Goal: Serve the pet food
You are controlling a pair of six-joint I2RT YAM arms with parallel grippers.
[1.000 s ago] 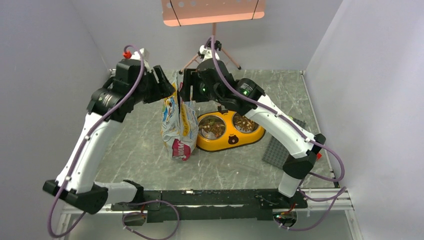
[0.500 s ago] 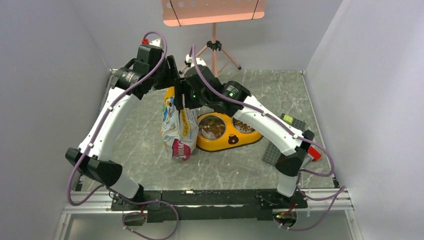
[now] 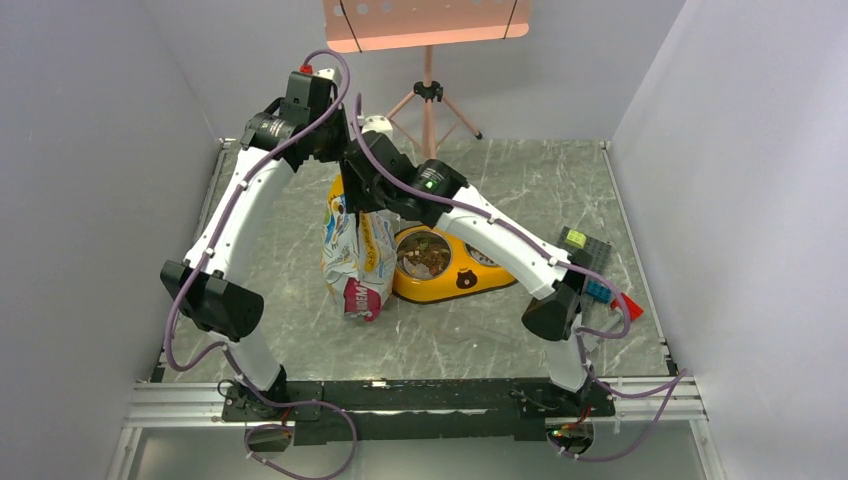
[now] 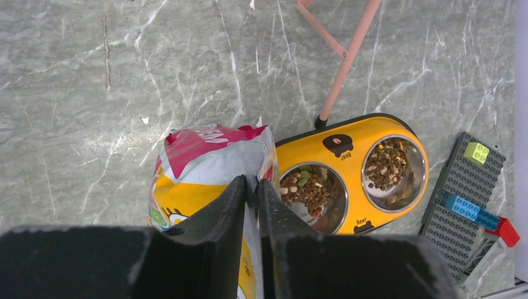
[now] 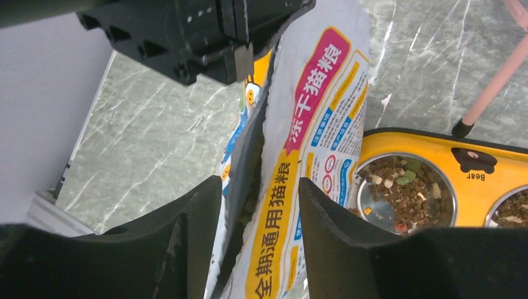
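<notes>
From above, the left arm (image 3: 232, 205) and right arm (image 3: 490, 225) meet over the top of the bag (image 3: 357, 255). The bag stands upright on the surface (image 3: 300, 325), long axis vertical and magenta band at the bottom. It is just beside the left end of the yellow feeder (image 3: 458, 282). Toy brick plates (image 3: 585, 250) lie well apart to the right, and a pink stand (image 3: 428, 95) rises behind.

In the left wrist view, the left fingers (image 4: 252, 190) are pressed together, pinching the bag's top edge, and the bag stands on the surface below them. Kibble (image 4: 308, 193) already fills both steel bowls. The nearer bowl sits right beside the bag's mouth.

In the right wrist view, the right fingers (image 5: 260, 202) are spread, one on each side of the bag's open top, and are not closed on it. The left fingers clamp the same edge just beyond.

Any further pour would likely mean tipping the mouth towards the feeder. The two wrists are crowded together there and could get in each other's way.
</notes>
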